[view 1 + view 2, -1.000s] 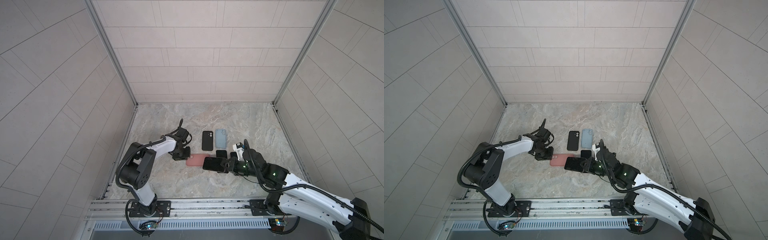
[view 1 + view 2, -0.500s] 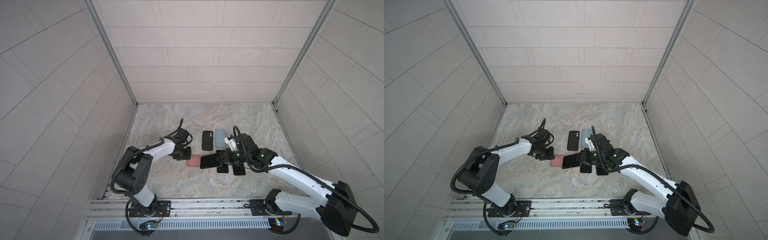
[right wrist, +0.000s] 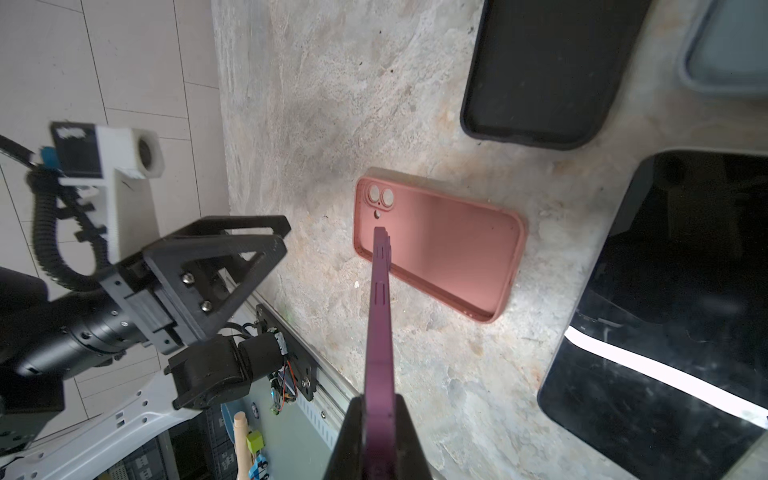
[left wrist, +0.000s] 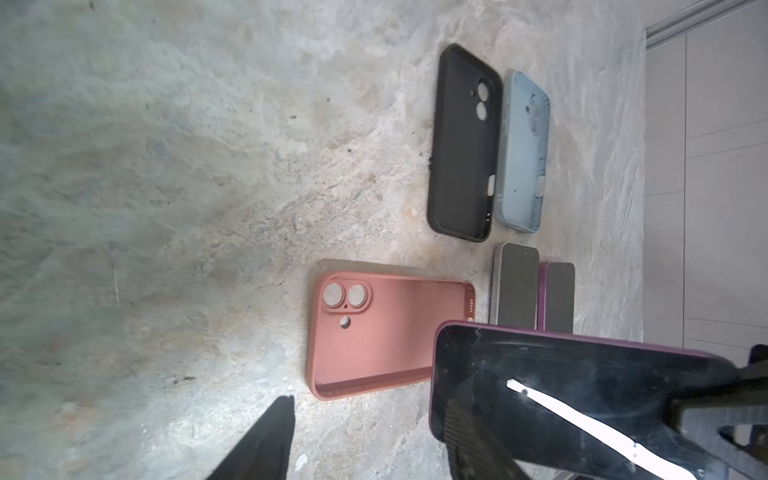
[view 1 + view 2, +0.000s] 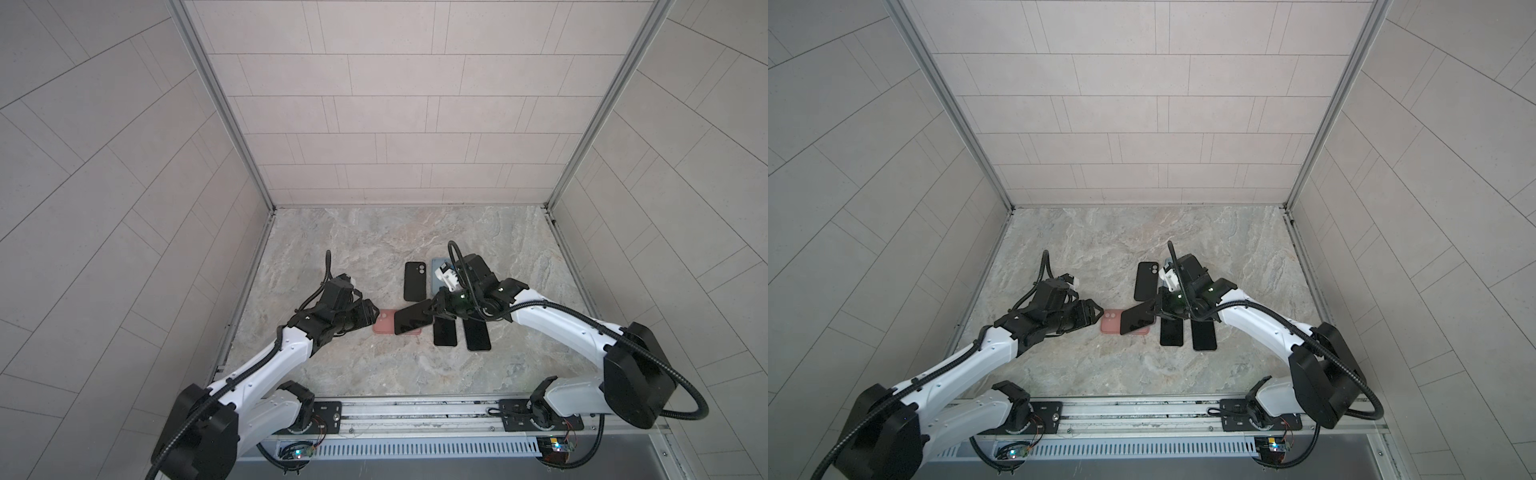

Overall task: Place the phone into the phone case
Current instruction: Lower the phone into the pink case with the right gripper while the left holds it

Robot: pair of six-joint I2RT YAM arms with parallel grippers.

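Observation:
The pink phone case lies flat on the marble table, open side up. Tilted above its right part hangs the phone, dark-screened with a purple edge. My right gripper is shut on its right end. My left gripper stands open just left of the case, a small gap from the phone's free end, with nothing between its fingers.
A black case and a light blue case lie behind. Two other phones lie face up right of the pink case, under my right arm. Tiled walls close in three sides.
My left gripper has gone from shut to open. My right gripper has carried the phone a little left, over the pink case.

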